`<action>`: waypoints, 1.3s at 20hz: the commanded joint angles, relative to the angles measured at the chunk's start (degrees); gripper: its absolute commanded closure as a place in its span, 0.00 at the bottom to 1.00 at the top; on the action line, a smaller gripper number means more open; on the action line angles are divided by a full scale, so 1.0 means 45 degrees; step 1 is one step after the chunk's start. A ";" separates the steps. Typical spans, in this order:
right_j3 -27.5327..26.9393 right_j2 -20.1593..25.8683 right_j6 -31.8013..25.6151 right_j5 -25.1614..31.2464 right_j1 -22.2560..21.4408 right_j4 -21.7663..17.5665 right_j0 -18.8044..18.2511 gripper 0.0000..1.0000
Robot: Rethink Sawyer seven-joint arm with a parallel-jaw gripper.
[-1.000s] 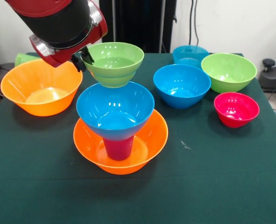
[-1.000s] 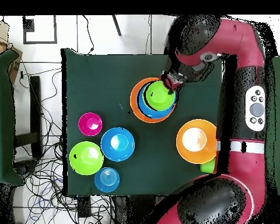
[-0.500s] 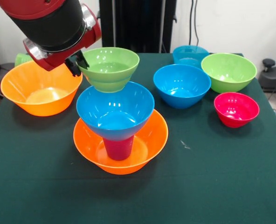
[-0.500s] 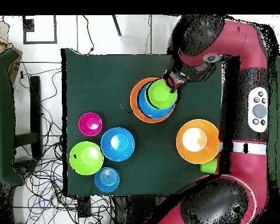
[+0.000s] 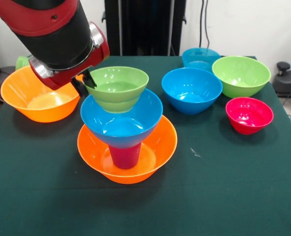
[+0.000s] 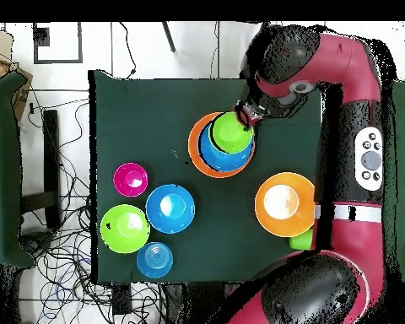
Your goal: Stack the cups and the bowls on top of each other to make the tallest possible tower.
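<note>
The tower stands at the table's middle: a large orange bowl (image 5: 155, 147) (image 6: 194, 152), a purple-magenta cup (image 5: 125, 155) standing in it, and a blue bowl (image 5: 135, 120) (image 6: 211, 155) on the cup. My gripper (image 5: 85, 81) (image 6: 243, 115) is shut on the left rim of a lime green bowl (image 5: 117, 88) (image 6: 231, 132). The bowl is upright and its base hovers above the blue bowl's rim. The two do not touch. A light green cup (image 5: 21, 62) (image 6: 300, 240) stands behind the second orange bowl (image 5: 41, 96) (image 6: 283, 204).
To the right in the front view stand a blue bowl (image 5: 191, 90) (image 6: 170, 207), a teal-blue bowl (image 5: 200, 58) (image 6: 155, 259), a second lime green bowl (image 5: 241, 74) (image 6: 125, 228) and a small red-pink bowl (image 5: 248, 114) (image 6: 130, 179). The arm hangs in front of the orange bowl at the left.
The gripper has come down with the lime green bowl, from higher above the blue bowl to just above it.
</note>
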 commanded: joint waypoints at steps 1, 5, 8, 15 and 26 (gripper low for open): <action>0.0959 -0.0703 -0.3471 -0.1146 0.0113 -0.0573 0.0000 1.00; 0.0770 -0.0705 -0.3482 -0.1089 0.0237 -0.0601 0.0110 1.00; 0.0868 -0.0738 -0.3500 -0.1207 0.0208 -0.0619 0.0052 1.00; 0.1047 -0.0760 -0.3401 -0.1394 0.0211 -0.0601 0.0004 1.00; 0.1327 -0.0808 -0.3338 -0.1681 0.0245 -0.0573 -0.0105 1.00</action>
